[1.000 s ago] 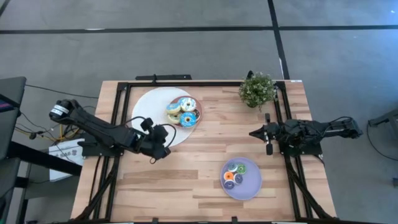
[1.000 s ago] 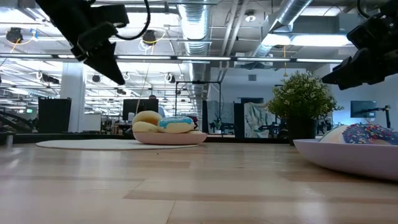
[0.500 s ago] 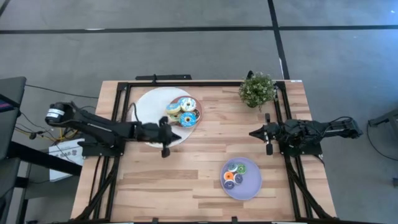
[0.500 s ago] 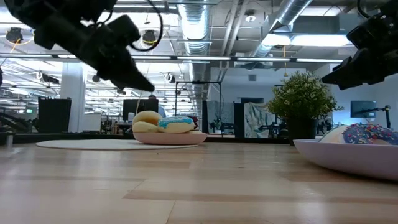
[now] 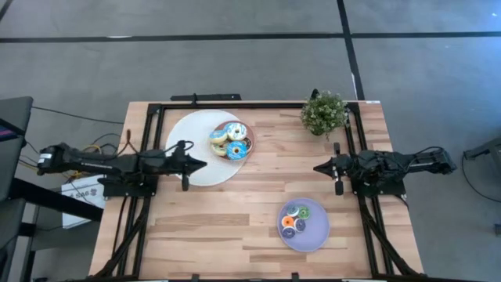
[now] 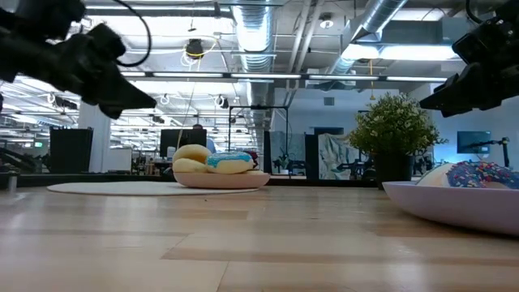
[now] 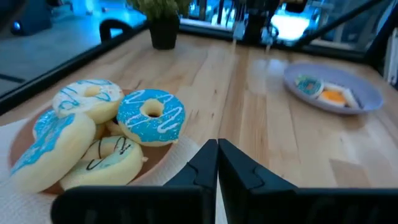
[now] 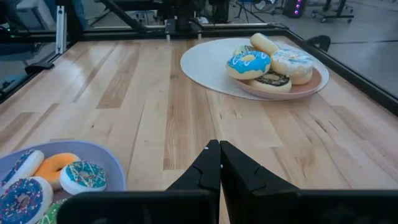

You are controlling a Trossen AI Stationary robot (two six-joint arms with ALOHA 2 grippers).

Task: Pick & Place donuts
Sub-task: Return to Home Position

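Several large donuts (image 5: 230,140), iced blue and cream, are heaped on a pink plate (image 7: 163,167) that rests on a round white plate (image 5: 188,133). Several small donuts (image 5: 295,218) lie on a lavender plate (image 5: 313,237). My left gripper (image 5: 202,164) is shut and hovers level over the white plate's near part, left of the heap. In the left wrist view the shut left gripper (image 7: 217,148) points past a blue-iced donut (image 7: 151,116). My right gripper (image 5: 317,168), also shut, waits at the table's right side, above the wood. Neither holds anything.
A potted plant (image 5: 323,113) stands at the far right corner. Black frame rails (image 5: 149,141) run along the table's left and right sides. Bare wood (image 5: 266,176) lies between the two plates and along the near edge.
My left arm has kept its gripper at nearly the same spot. Its gripper has tipped up from pointing steeply down to nearly level, pointing toward the table's right, and has shifted a little toward the far edge. The donuts and plates have stayed put.
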